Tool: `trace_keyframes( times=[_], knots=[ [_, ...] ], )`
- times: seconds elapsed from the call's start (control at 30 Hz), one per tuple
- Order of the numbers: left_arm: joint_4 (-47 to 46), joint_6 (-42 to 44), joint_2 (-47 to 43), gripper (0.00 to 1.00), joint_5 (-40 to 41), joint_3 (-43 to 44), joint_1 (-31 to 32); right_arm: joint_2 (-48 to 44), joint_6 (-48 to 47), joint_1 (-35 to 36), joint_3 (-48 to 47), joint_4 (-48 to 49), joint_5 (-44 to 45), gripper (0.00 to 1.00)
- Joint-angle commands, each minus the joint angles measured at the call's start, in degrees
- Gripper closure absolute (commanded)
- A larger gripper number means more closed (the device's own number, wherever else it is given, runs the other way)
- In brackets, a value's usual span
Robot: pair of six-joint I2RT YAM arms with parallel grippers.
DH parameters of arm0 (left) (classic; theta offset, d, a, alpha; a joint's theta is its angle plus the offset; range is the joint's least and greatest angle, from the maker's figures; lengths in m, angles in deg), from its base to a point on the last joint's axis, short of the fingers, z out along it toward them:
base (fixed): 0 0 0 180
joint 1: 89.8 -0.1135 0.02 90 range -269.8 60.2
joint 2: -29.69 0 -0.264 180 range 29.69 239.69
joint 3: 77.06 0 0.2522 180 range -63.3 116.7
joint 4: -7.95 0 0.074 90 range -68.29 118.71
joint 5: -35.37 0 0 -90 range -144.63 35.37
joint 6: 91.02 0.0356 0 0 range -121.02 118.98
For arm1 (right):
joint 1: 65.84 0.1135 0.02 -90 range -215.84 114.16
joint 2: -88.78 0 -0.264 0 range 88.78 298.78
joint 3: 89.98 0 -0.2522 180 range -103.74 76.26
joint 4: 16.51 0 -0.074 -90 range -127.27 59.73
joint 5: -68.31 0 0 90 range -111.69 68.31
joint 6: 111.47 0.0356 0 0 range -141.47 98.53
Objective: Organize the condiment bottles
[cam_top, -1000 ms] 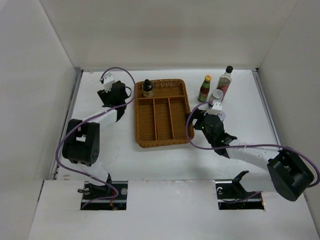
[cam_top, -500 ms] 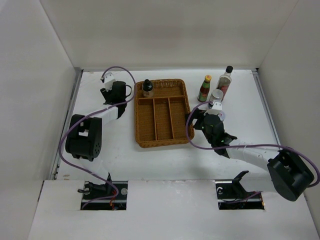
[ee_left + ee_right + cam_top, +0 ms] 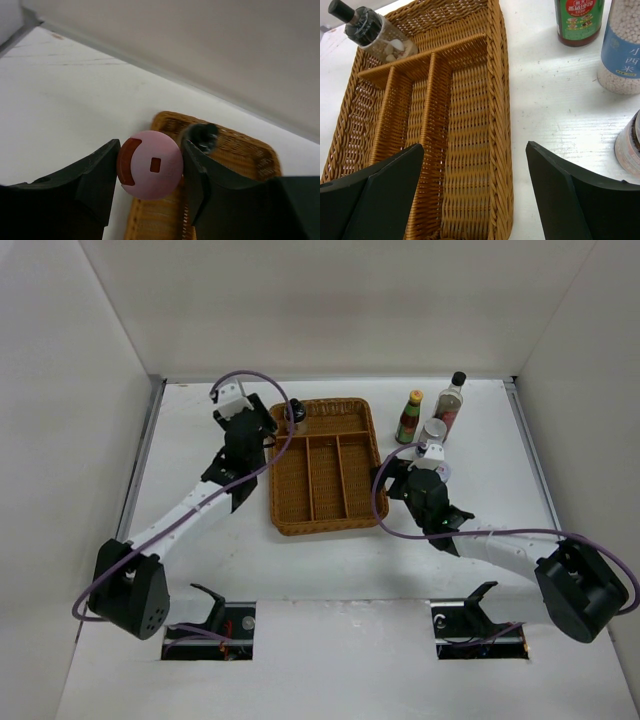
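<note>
My left claw (image 3: 150, 175) is clamped on the pink-capped bottle (image 3: 155, 157), which hangs upright with its cap facing my camera at the far-left rim of the wicker tray (image 3: 165, 117), beside the black-capped bottle (image 3: 202, 136) in that corner, so I judge the drop is slightly inward, then straight down.

This is a robotics lab test cell, not a kitchen: a bare white counter (image 3: 330, 560) is boxed in on three sides by plain white panel walls (image 3: 340, 300). The left arm (image 3: 190, 505) and the right arm (image 3: 500, 545) are bolted at its near edge, with purple cables (image 3: 245, 377) looping off them. The only household things are a wicker tray (image 3: 322, 530) and a few condiment bottles (image 3: 409, 418).
</note>
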Motion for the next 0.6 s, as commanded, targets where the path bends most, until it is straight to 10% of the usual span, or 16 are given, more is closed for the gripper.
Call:
trace_keyframes(
  times=[0.0,0.23,0.57],
  knots=[
    [-1.0,-0.3,-0.6,0.65,-1.8,0.0,4.0,-0.5,-0.4,0.7,-1.5,3.1,0.0,0.11],
    [-1.3,-0.2,5.1,0.65,-3.7,3.0,8.0,-0.6,-0.9,0.7,-1.9,2.7,-0.5,0.65],
    [-3.9,0.3,16.5,0.63,-4.5,4.8,9.4,-2.5,-1.0,0.7,-1.1,3.1,0.7,0.50]
  ],
)
